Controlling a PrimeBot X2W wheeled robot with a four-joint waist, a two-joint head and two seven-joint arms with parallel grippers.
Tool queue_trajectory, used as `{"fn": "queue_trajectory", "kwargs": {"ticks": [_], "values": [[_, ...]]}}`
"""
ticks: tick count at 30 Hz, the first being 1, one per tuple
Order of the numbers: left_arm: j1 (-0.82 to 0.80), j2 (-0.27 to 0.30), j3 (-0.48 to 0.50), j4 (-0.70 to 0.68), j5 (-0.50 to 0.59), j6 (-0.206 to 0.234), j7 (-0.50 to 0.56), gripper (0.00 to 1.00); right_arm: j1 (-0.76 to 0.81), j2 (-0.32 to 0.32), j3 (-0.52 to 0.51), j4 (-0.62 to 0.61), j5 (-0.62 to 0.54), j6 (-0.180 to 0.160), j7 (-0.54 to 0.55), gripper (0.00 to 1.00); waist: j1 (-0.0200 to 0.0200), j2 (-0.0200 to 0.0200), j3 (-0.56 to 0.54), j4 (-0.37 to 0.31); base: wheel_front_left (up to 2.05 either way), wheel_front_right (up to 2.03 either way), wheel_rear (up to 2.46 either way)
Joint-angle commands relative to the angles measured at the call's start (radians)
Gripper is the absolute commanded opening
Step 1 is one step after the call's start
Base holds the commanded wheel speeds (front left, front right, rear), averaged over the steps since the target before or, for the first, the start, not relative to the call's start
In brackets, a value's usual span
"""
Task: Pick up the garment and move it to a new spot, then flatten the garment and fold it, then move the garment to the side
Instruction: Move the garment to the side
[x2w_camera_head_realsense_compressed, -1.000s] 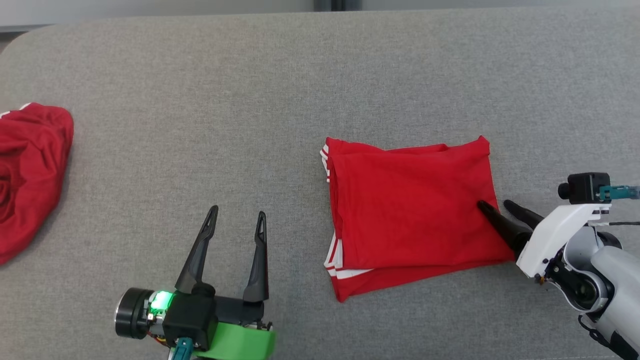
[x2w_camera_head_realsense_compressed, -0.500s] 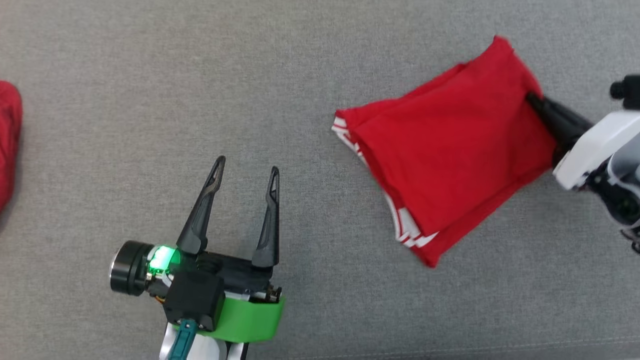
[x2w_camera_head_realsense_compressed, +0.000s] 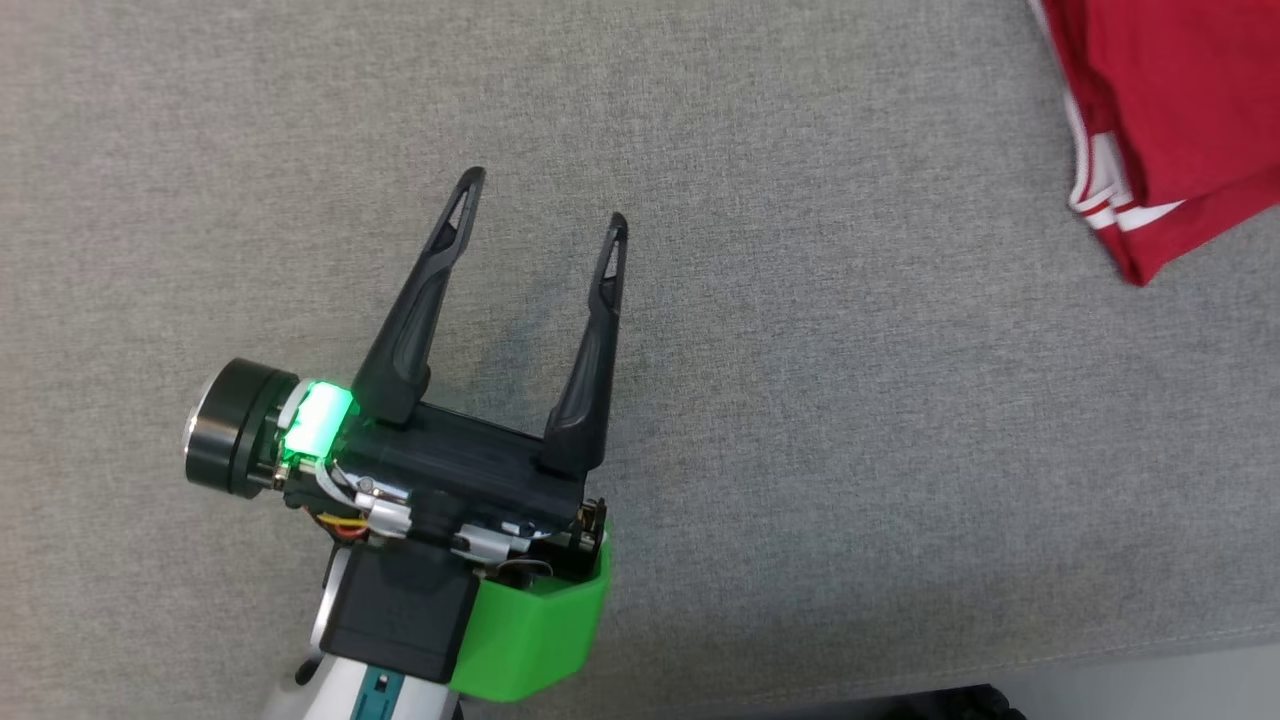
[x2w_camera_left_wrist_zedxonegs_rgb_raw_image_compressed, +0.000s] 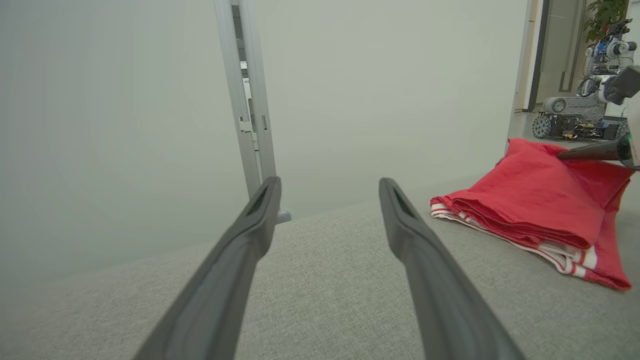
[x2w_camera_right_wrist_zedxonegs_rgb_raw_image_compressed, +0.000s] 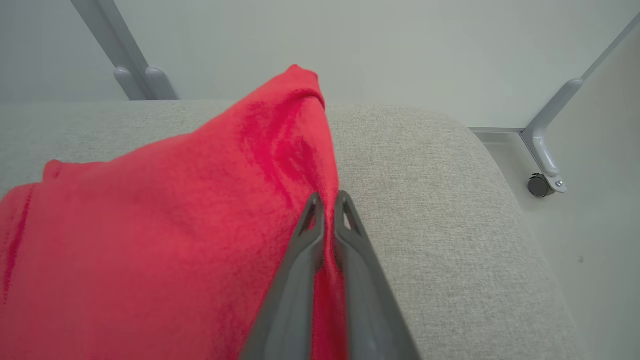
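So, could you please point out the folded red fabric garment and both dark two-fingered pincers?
Folded red fabric garment (x2w_camera_left_wrist_zedxonegs_rgb_raw_image_compressed: 535, 200): left wrist view, top layer.
Left pincer (x2w_camera_head_realsense_compressed: 545, 198): head view, midway between open fingertips.
Right pincer (x2w_camera_right_wrist_zedxonegs_rgb_raw_image_compressed: 329, 196): right wrist view, midway between fingertips pinching the garment.

In the head view the garment (x2w_camera_head_realsense_compressed: 1170, 100) is cut off by the picture's top and right edges. In the right wrist view it is cropped left and below, and the cloth pinched by the right gripper (x2w_camera_right_wrist_zedxonegs_rgb_raw_image_compressed: 328, 200) is visible between the closed fingers. A wheeled machine (x2w_camera_left_wrist_zedxonegs_rgb_raw_image_compressed: 575, 117) beyond the cushion (x2w_camera_left_wrist_zedxonegs_rgb_raw_image_compressed: 325, 280) is too small to be made out.
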Motion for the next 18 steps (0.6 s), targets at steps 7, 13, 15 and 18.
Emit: {"fn": "queue_trajectory", "kwargs": {"ticks": [7, 13, 15, 18], "values": [[-0.055, 0.047, -0.043, -0.029, 0.022, 0.038, 0.0, 1.0, -0.067, -0.07, -0.041, 0.075, -0.024, -0.002, -0.048, 0.0, -0.0002, -0.0001, 0.121, -0.027, 0.0, 0.0, 0.0], [-0.072, 0.075, -0.069, -0.03, 0.007, 0.068, 0.0, 1.0, -0.093, -0.117, -0.07, 0.138, -0.028, -0.002, -0.058, 0.0, -0.0002, -0.0001, 0.15, -0.006, 0.0, 0.0, 0.0], [-0.076, 0.083, -0.075, -0.03, 0.004, 0.078, 0.0, 1.0, -0.097, -0.135, -0.075, 0.16, -0.032, -0.002, -0.061, 0.0, -0.0002, -0.0001, 0.154, 0.002, 0.0, 0.0, 0.0], [-0.082, 0.092, -0.088, -0.027, -0.005, 0.09, 0.0, 1.0, -0.105, -0.14, -0.081, 0.206, -0.042, -0.002, -0.062, 0.03, -0.0002, -0.0001, 0.155, 0.013, 0.0, 0.0, 0.0]]}}
